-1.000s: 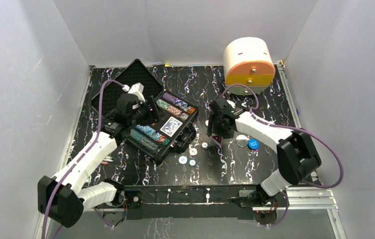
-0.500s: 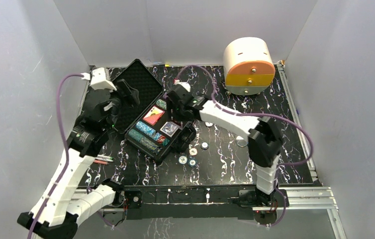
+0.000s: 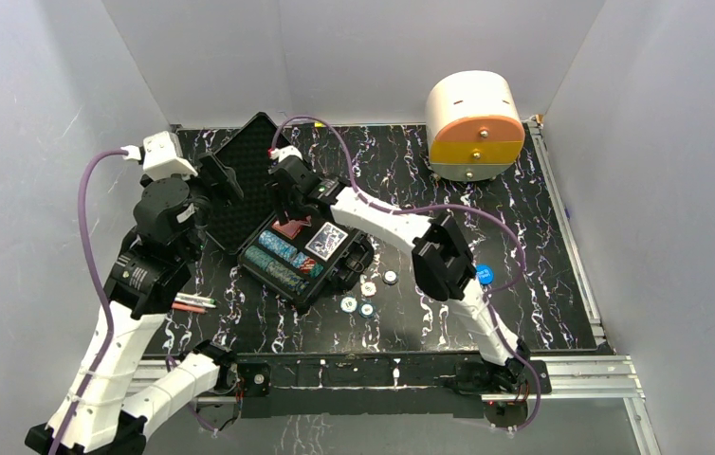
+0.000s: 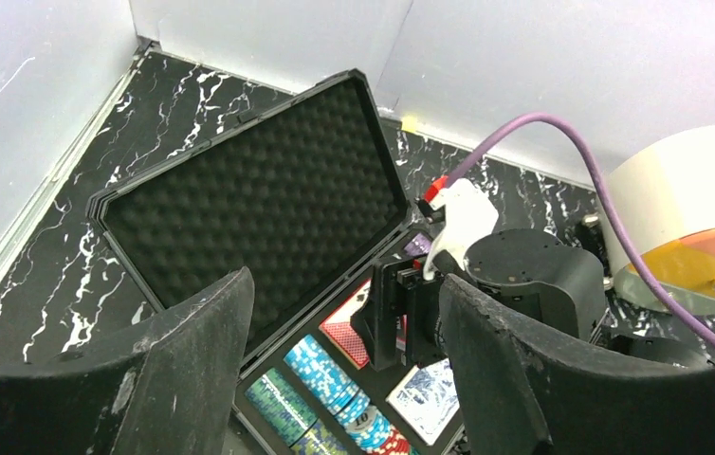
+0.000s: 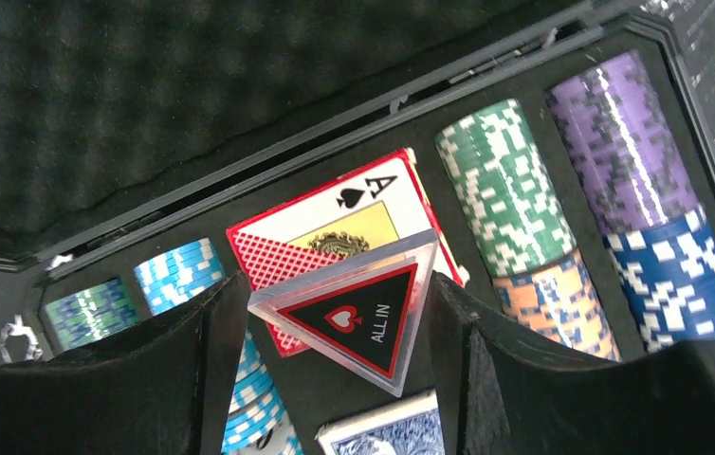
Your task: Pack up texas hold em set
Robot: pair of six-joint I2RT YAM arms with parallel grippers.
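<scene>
The texas hold em set is a black case [image 3: 289, 277] lying open, its foam lid [image 4: 259, 204] flat behind it. It holds rows of chips [image 5: 505, 180], a red deck [image 5: 311, 232] and a blue deck [image 5: 387, 438]. My right gripper [image 5: 335, 296] hovers over the red deck, shut on a clear triangular "ALL IN" marker [image 5: 363, 313]. From above, the right gripper [image 3: 287, 201] is over the case's far-left corner. My left gripper [image 4: 344, 294] is open and empty, raised over the lid's left side [image 3: 219, 178]. Several small round discs [image 3: 369, 287] lie on the table right of the case.
A white-and-orange drawer box [image 3: 475, 128] stands at the back right. A blue disc [image 3: 484, 275] lies beside the right arm's elbow. Red and green pens [image 3: 192, 303] lie left of the case by the left arm. White walls close in three sides.
The right gripper swung from the table right of the case to over its far-left corner. The left gripper rose off the case, moved back-left over the lid and opened wider. The red deck now shows.
</scene>
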